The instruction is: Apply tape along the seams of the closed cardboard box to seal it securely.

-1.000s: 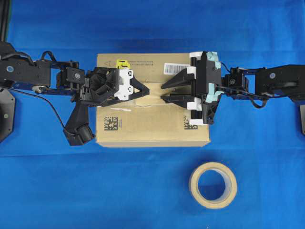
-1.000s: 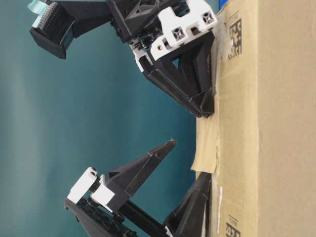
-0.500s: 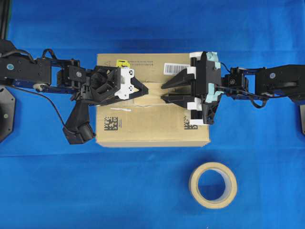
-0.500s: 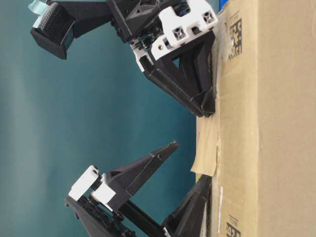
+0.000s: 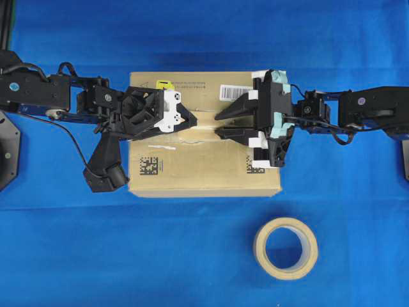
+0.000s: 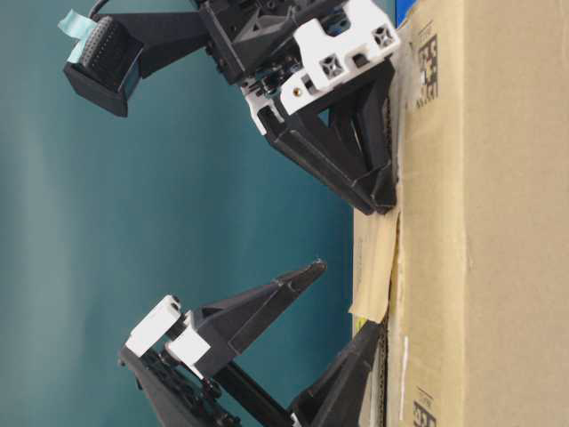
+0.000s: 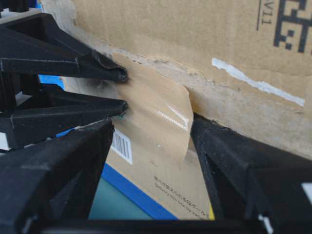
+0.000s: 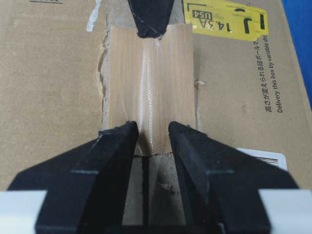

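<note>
At the bottom of the overhead frame, nearest the viewer, a beige tape roll [image 5: 285, 248] lies flat on the blue table cover [image 5: 192, 256], well apart from the cardboard box [image 5: 204, 173] in the centre. On the box top, a short tan tape [image 5: 203, 123] lies over the seams [image 5: 182, 141], which run left to right across the middle. The left gripper [image 5: 192, 121] reaches in from the left edge, its jaws spread, one tip pressing the tape's end. The right gripper [image 5: 218, 125] comes from the right, jaws parted with a narrow gap, tips resting on the tape's other end. Toward the upper part of the box sit a yellow sticker [image 5: 165, 84] and a white barcode label [image 5: 234, 91].
</note>
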You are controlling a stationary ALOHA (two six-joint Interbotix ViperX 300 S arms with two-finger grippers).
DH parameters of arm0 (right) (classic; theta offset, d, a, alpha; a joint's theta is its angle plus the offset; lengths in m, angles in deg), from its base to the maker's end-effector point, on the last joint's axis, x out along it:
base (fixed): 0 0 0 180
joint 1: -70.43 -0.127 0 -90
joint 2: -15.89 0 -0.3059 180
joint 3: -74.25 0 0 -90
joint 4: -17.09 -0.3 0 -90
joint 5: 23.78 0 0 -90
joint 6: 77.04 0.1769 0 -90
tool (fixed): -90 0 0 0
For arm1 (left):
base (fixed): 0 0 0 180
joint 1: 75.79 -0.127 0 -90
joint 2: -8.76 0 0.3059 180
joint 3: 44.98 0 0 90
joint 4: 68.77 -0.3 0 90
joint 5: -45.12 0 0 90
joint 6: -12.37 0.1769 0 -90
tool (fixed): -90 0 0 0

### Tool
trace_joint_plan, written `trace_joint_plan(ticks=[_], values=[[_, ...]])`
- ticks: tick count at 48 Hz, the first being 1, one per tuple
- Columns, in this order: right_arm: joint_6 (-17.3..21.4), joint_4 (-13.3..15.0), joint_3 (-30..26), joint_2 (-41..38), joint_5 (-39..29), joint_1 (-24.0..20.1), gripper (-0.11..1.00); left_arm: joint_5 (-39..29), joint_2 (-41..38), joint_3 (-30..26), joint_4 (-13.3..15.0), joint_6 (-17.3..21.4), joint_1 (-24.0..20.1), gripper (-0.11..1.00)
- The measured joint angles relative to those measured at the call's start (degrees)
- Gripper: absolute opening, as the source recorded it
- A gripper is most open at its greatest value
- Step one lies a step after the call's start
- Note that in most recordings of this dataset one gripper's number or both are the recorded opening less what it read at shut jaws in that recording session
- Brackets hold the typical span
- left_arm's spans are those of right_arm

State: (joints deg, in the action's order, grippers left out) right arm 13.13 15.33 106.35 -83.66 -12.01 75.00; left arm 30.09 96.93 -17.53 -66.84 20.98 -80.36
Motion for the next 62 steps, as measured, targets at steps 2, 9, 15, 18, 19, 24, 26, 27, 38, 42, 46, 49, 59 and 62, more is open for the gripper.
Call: trace_joint_plan(ticks=[2,9,15,18,19,24,26,27,38,42,46,49,59,62], values=[[0.0,0.0,0.0,0.0,0.0,0.0,0.42,-0.2,-0.1,0.0,0.0,0.1,0.0,0.66],[0.0,0.0,0.0,-0.1,-0.5,0.0,0.42,-1.9,0.1,-0.1,0.0,0.0,-0.1,0.66],[0.0,0.0,0.0,-0.1,-0.8,-0.1,0.42,-2.3,0.4,-0.1,0.0,0.0,-0.1,0.66],[0.0,0.0,-0.1,0.0,-0.8,0.0,0.42,-2.4,0.4,-0.1,0.0,0.1,-0.1,0.66],[-0.1,0.0,-0.1,0.0,-0.8,0.0,0.42,-2.5,0.4,-0.1,0.0,0.0,-0.1,0.66],[0.0,0.0,-0.1,-0.1,-0.9,-0.1,0.42,-2.2,1.0,-0.1,0.0,0.0,-0.1,0.66],[0.0,0.0,-0.1,-0.1,-0.9,-0.1,0.42,-1.9,1.2,0.0,0.0,0.0,-0.1,0.65],[0.0,-0.1,-0.1,0.0,-1.0,0.0,0.42,-1.8,1.4,0.1,0.0,0.0,-0.1,0.65],[-0.1,0.0,-0.1,1.1,-2.3,-0.1,0.42,4.4,5.3,2.3,0.7,-5.6,0.8,0.64],[-0.2,0.0,0.0,3.0,-2.8,0.0,0.42,8.3,6.4,3.6,0.9,-11.3,1.3,0.63],[-0.5,0.0,0.1,5.0,-2.8,0.0,0.42,12.4,7.5,4.7,0.9,-19.7,1.8,0.63],[-0.7,0.1,0.2,6.5,-2.6,0.0,0.42,15.1,8.1,5.3,0.9,-26.4,2.1,0.63],[-0.7,0.2,0.2,8.3,2.3,0.6,0.41,19.6,8.6,5.8,0.8,-49.4,2.6,0.41],[-0.7,0.2,0.1,8.3,4.0,0.9,0.36,20.2,8.6,5.8,0.7,-55.7,2.6,0.24]])
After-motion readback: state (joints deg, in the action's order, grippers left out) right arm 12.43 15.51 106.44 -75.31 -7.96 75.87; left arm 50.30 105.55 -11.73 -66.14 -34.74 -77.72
